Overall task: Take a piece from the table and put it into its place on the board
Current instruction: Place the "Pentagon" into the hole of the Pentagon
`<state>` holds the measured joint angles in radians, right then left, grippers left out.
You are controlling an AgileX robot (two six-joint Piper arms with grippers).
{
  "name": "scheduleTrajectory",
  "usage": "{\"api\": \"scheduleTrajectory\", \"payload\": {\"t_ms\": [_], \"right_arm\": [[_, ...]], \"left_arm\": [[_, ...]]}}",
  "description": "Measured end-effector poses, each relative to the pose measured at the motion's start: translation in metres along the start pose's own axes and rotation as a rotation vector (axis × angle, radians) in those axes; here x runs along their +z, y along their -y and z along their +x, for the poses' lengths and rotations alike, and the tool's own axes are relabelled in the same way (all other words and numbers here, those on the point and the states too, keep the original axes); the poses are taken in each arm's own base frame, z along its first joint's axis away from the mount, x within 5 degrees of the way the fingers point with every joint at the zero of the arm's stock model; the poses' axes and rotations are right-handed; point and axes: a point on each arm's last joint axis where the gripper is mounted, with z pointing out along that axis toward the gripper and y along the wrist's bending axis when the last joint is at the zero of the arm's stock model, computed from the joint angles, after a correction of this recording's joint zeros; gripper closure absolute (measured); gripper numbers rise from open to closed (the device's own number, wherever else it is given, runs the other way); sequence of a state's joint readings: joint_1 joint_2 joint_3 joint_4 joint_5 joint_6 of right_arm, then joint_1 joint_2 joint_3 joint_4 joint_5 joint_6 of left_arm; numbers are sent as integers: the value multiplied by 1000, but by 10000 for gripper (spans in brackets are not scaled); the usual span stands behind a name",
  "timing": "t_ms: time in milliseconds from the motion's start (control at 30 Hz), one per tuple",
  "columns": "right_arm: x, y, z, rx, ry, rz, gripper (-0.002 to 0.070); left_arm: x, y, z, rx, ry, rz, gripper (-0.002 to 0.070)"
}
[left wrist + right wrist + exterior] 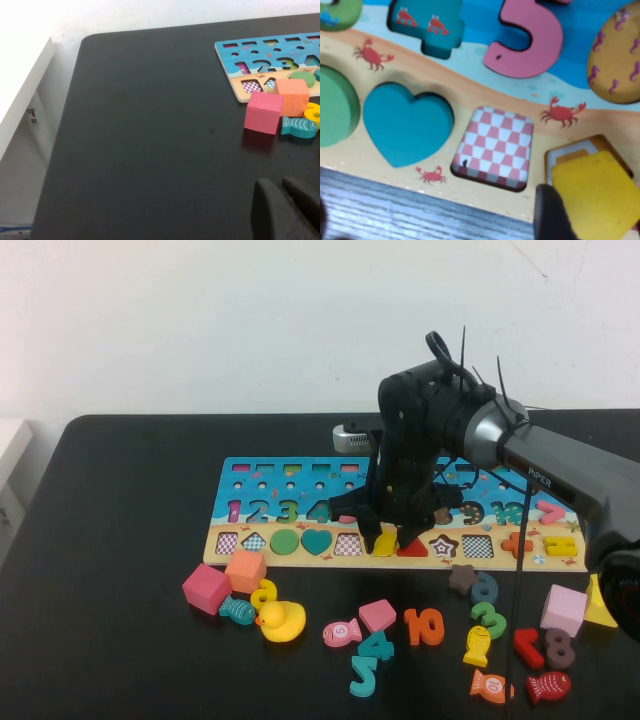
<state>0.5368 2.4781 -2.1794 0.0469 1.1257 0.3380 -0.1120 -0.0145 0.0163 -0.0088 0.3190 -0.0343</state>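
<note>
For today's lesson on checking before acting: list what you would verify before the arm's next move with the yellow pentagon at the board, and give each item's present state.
1. Right gripper over the board's shape row: ok.
2. Yellow pentagon over its slot: ok.
3. Pentagon flush in the slot: not ok, it looks skewed, with the slot's edge showing.
4. Fingers' hold on the pentagon: cannot tell.
5. Neighbouring pink checked slot unobstructed: ok.
6. Left gripper away from the board, above bare table: ok.

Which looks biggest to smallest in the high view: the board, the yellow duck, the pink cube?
1. Board, by far.
2. Pink cube and yellow duck look about alike; unranked.

Right gripper over the board; left gripper by the table edge.
</note>
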Motion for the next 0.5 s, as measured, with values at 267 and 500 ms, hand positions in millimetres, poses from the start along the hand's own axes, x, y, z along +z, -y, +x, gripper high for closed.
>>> {"api": "scheduleTrajectory", "payload": {"t_ms": [267,500], "right_arm": [[0,0,-2,-8,15,-5,305],[1,0,-3,-10,32,-7,305]], "left_arm": [[0,0,0,0,0,0,676],[0,0,0,0,0,0,677]]}}
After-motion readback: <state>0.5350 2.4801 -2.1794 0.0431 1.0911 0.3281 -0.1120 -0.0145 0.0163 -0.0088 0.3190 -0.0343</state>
